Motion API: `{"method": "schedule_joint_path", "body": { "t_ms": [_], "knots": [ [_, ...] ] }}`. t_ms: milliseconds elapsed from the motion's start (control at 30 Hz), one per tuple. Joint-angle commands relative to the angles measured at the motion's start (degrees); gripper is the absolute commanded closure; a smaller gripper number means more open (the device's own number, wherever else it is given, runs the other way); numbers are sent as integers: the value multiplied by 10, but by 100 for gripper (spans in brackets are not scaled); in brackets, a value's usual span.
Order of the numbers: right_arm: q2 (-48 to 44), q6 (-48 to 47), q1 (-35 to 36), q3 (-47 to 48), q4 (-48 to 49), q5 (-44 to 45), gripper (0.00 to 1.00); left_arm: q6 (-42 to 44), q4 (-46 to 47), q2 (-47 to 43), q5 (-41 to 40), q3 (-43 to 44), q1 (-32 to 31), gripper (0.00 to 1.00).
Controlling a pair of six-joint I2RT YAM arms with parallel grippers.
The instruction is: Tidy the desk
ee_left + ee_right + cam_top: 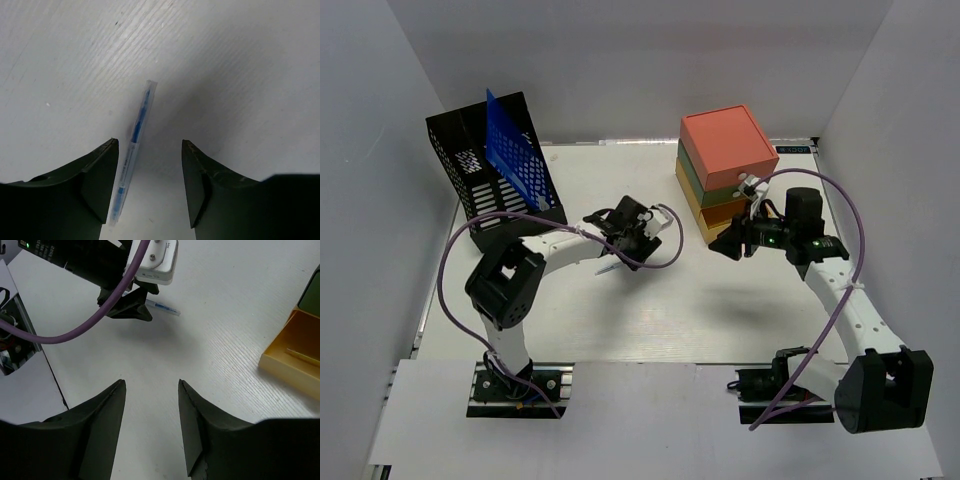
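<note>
Left hand [150, 145] (jaws apart) over pen [131, 150]

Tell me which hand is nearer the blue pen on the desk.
Left. The left hand is open directly over the pen, straddling it; the right hand sits apart, by the drawer box.

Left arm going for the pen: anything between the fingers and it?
Nothing visible. The left gripper is open directly over the pen, which lies on the bare desk in the gap between the fingers, nearer one finger than the other. No other item shows close by in the left wrist view.
</note>
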Motion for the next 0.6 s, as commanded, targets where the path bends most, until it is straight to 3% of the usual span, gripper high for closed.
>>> {"method": "schedule_joint_path", "body": {
  "t_ms": [0,200,367,467,567],
  "knots": [
    [-7,5,-10,4,-4,-27,48,8,-13,-6,-24,10,7,37],
    [-13,12,-23,-3,5,-37,48,20,-16,13,-46,-2,12,41],
    [-14,13,-33,-5,8,-35,48,22,-17,25,-37,-14,12,56],
    [-17,15,-39,-7,10,-39,48,24,-15,27,-19,-23,12,58],
    [-20,17,-46,-8,11,-43,48,22,-13,32,-23,-30,12,67]
  ]
}}
